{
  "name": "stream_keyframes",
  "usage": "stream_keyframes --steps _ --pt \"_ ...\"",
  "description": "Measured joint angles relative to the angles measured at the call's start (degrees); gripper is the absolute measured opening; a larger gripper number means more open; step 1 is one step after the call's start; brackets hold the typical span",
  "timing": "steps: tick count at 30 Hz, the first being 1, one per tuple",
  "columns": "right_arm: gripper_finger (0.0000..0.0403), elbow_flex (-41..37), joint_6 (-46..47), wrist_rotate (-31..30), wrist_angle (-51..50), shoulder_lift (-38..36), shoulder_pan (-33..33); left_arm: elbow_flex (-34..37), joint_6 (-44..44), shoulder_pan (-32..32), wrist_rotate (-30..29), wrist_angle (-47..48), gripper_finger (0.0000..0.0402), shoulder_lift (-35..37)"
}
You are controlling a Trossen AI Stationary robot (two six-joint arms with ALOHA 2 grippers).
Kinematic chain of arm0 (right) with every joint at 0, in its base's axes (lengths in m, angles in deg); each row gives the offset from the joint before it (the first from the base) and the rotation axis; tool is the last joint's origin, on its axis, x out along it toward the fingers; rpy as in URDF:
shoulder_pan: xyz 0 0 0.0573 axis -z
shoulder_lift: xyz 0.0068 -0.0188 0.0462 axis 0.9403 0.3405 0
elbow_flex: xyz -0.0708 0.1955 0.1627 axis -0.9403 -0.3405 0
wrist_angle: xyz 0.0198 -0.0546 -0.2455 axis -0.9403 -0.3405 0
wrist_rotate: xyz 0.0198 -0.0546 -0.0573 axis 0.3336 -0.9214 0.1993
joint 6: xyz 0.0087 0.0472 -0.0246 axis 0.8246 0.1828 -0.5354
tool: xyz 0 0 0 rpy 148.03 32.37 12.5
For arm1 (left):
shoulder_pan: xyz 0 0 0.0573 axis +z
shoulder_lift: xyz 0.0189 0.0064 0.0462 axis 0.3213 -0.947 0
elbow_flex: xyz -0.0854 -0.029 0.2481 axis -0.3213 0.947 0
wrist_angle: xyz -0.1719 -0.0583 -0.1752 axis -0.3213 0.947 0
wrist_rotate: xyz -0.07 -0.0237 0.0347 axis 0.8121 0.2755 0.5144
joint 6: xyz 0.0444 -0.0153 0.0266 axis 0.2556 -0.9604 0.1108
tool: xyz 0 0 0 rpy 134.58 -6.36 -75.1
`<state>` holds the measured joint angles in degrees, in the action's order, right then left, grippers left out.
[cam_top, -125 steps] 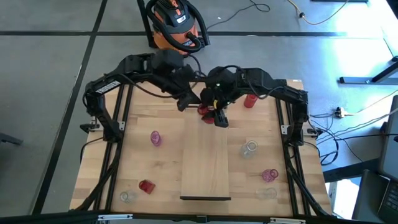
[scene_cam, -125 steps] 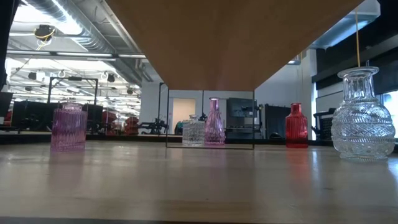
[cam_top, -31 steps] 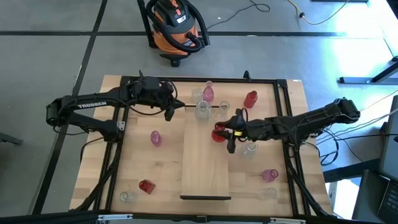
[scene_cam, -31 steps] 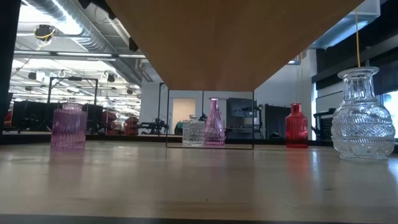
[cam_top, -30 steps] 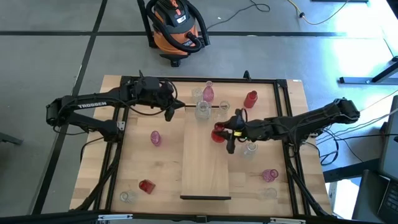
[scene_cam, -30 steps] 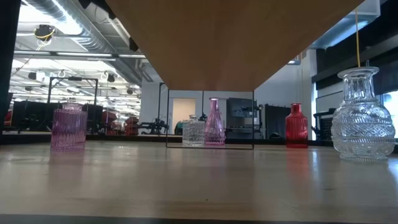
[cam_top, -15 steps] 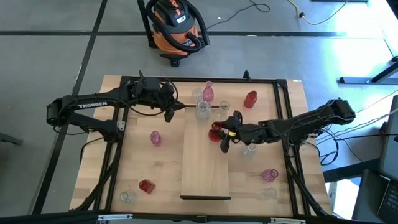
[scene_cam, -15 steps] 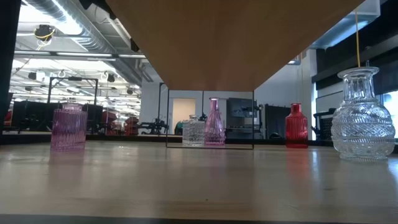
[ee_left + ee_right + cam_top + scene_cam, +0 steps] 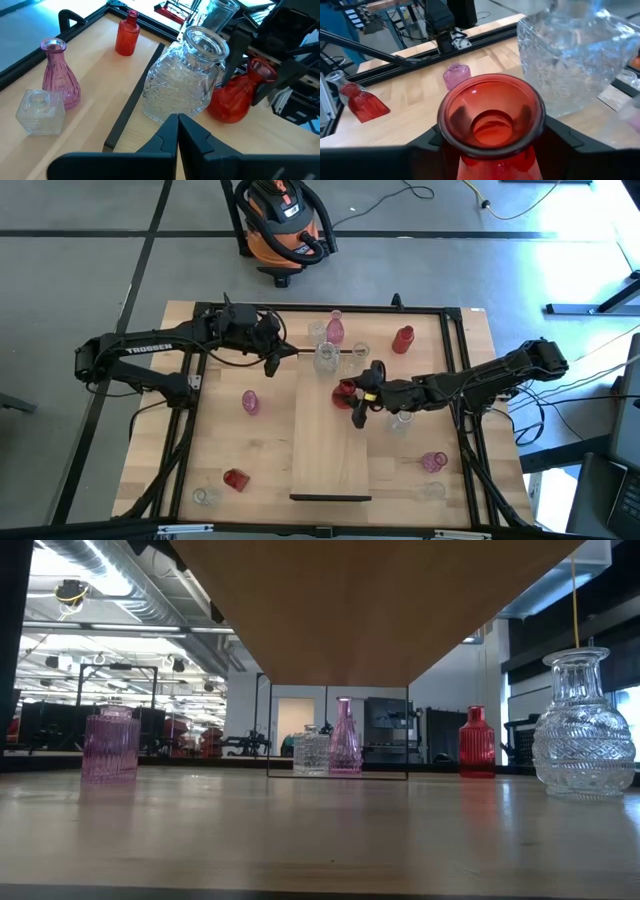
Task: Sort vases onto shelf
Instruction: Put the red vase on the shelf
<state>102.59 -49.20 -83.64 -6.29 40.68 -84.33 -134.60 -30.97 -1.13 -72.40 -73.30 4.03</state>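
the shelf lay lengthwise down the middle of the worktop, its dark end strips at twelve and six o'clock. the right claw reached in from three o'clock to the shelf's right edge in its twelve o'clock half. a deep red vase stood upright on the plank between its fingers; in the right wrist view the red vase's flared mouth filled the space between the two dark fingers, which sat close at either side, and i could not tell whether they pressed the glass or stood just clear of it. a large clear cut-glass vase stood just beside the red one toward twelve o'clock, at the shelf's far end strip.

the left claw waited at about eleven o'clock off the shelf's far corner, its fingers together on nothing.

other vases stood off the plank: a pink bottle-shaped vase and a small clear one at twelve o'clock, a red ribbed bottle at one o'clock, a clear vase just beside the right arm at three o'clock, a pink vase and a clear one toward five o'clock, a pink ribbed vase at nine o'clock, and a red vase with a clear one at seven o'clock.
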Motion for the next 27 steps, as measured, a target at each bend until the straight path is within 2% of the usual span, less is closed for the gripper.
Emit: stream_keyframes --steps 12,20,27 --pt "0.0177 0.03 -1.83 2.39 11.63 5.43 0.01 -0.04 0.15 0.0 0.01 0.48 0.0003 -0.01" --pt "0.0177 0.08 -3.46 1.98 11.89 5.86 1.41 -0.04 0.17 -0.02 1.44 1.25 0.0003 -0.02" --pt "0.0177 0.14 -3.48 4.5 11.86 5.86 2.43 -0.04 0.17 -0.02 1.44 1.22 0.0003 -0.01"
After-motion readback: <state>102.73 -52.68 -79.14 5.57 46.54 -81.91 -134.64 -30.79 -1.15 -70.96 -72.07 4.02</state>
